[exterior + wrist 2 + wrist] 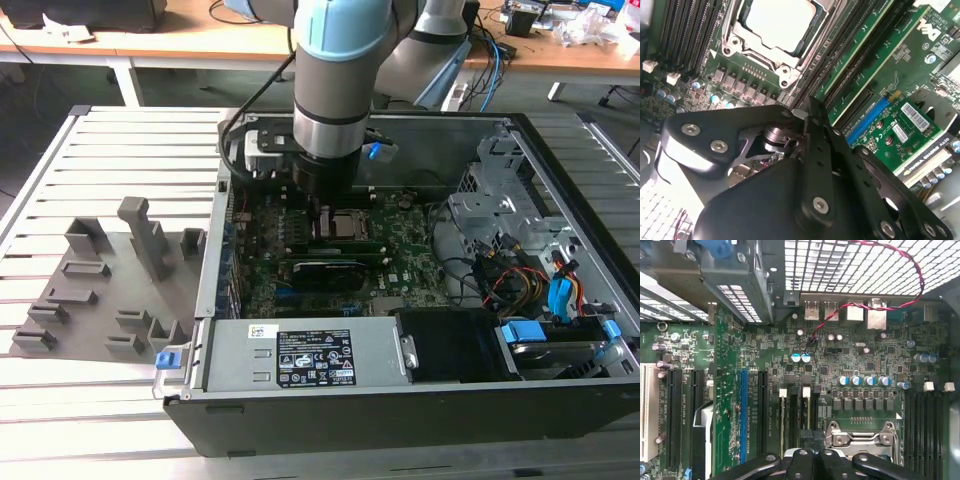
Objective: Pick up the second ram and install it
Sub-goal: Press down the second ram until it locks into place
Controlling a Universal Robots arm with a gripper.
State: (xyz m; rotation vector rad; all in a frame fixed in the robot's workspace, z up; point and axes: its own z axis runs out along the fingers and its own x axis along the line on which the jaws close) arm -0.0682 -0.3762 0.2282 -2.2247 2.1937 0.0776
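Here the gripper [322, 212] is low inside the open computer case [420, 420], just above the large green motherboard [412, 250]. In the exterior view it hangs at the edge of the processor socket [346, 226], on the exterior view's left of it, over a bank of memory slots.

In both wrist views the black fingers [808, 436] come together to a narrow tip. The jaws stand closed or almost closed, with no gap that I can see between them, and no green stick is held there. In the second wrist view the gripper [810, 107] shows as wide black plates with bolts, with the socket [777, 25] beyond it.

In the first wrist view the tip [813, 437] is right over the slots that have two white latches [783, 392] at their far end. A thin dark strip stands in that row. It is possibly the second ram [798, 415], already sitting in a slot, but from this angle I cannot be sure, and I cannot tell if the tip touches it.

The grey holder tray [100, 290] lies on the slatted table [60, 170], outside the case on the exterior view's left, well apart from the gripper.
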